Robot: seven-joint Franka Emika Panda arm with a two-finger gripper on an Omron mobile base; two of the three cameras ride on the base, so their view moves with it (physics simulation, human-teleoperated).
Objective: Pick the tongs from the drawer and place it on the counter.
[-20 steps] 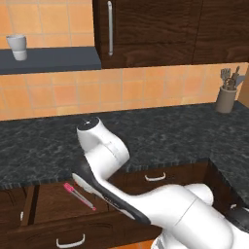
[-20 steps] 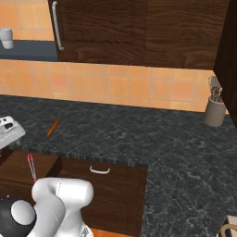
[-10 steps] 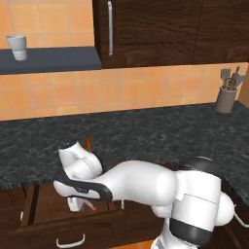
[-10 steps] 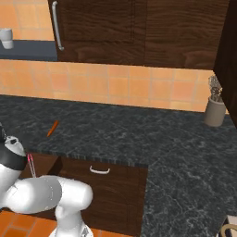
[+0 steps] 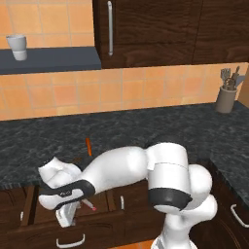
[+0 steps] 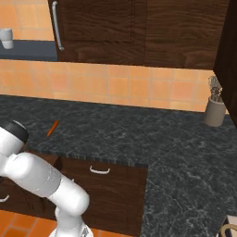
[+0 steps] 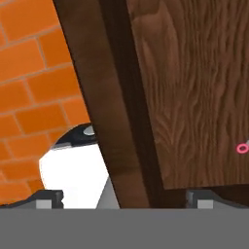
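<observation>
We see the table [image 5: 146, 126], the long speckled stone top with its corner, carrying nothing of the task yet: an orange stick [image 5: 89, 146] lies on it about midway between the wall and the front edge, and a utensil holder [image 5: 225, 98] stands far off at the right end. So we judge the job to be at its start, with the pick, the lift and the placing all left to do.

Below the table edge the drawer [image 5: 34, 214] stands pulled open, its lighter floor showing. The tongs [image 5: 90, 205] lie inside it (we make out only a short pink stretch, just beside the robot's hand, the rest being hidden behind the arm). In the hand view a small pink tip [image 7: 242, 148] shows at the right edge over the drawer's wooden floor, which we take for the same tongs.

The arm is folded low and reaches far to its left, its forearm running across the drawer front and the wrist turned downward over the open drawer. The tool [image 5: 66, 217] hangs at the drawer's front rim with its jaws spread wide and nothing between them, near the tongs but, as far as we can tell, not touching them.
</observation>
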